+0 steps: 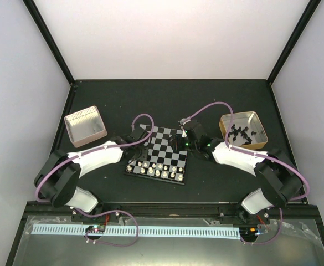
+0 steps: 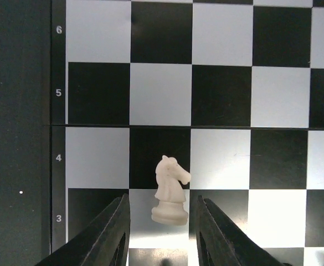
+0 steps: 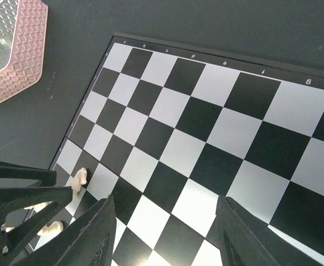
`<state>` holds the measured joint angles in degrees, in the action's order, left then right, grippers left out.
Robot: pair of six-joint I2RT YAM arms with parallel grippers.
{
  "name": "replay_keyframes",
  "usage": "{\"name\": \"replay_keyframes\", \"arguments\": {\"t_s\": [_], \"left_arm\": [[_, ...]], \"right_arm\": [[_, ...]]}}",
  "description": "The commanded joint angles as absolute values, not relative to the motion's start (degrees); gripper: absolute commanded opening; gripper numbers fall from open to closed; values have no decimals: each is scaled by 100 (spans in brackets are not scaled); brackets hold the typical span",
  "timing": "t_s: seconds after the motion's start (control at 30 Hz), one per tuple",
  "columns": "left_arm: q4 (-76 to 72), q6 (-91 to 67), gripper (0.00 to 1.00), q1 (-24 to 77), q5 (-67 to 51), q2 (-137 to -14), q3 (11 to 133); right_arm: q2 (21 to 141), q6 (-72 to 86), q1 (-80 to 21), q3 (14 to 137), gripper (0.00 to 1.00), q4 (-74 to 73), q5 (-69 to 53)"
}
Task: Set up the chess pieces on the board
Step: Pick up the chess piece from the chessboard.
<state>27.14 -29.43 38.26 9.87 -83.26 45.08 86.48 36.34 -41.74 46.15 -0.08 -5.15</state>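
The board [image 1: 165,145] lies mid-table, and several cream-white chess pieces [image 1: 157,169] stand in two rows along its near edge. In the left wrist view a white knight [image 2: 170,191] lies on its side with its base on a light square in row 3 of the board [image 2: 222,94]. My left gripper [image 2: 162,204] is open around the knight, with a gap on each side. My right gripper [image 3: 167,204] is open and empty above the bare middle of the board [image 3: 206,111]. The right wrist view also shows the knight [image 3: 80,178] beside the left fingers [image 3: 23,195].
A pinkish empty tin [image 1: 86,126] sits at the left and also shows in the right wrist view [image 3: 18,50]. A tan tin [image 1: 245,117] at the right holds the black pieces [image 1: 242,133]. Black frame posts border the dark table.
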Motion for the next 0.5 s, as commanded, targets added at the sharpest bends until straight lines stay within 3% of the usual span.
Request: {"name": "replay_keyframes", "arguments": {"t_s": [0.0, 0.27, 0.47], "left_arm": [[2663, -2824, 34, 3752, 755, -8496, 4722], [2527, -2725, 28, 3675, 548, -8638, 4735], [2477, -2690, 18, 3663, 488, -8785, 4738]], "right_arm": [[8629, 3665, -4157, 4662, 50, -4, -570], [8602, 3678, -4157, 4640, 49, 9, -632], [8583, 3693, -4156, 4666, 49, -4, -677]]}}
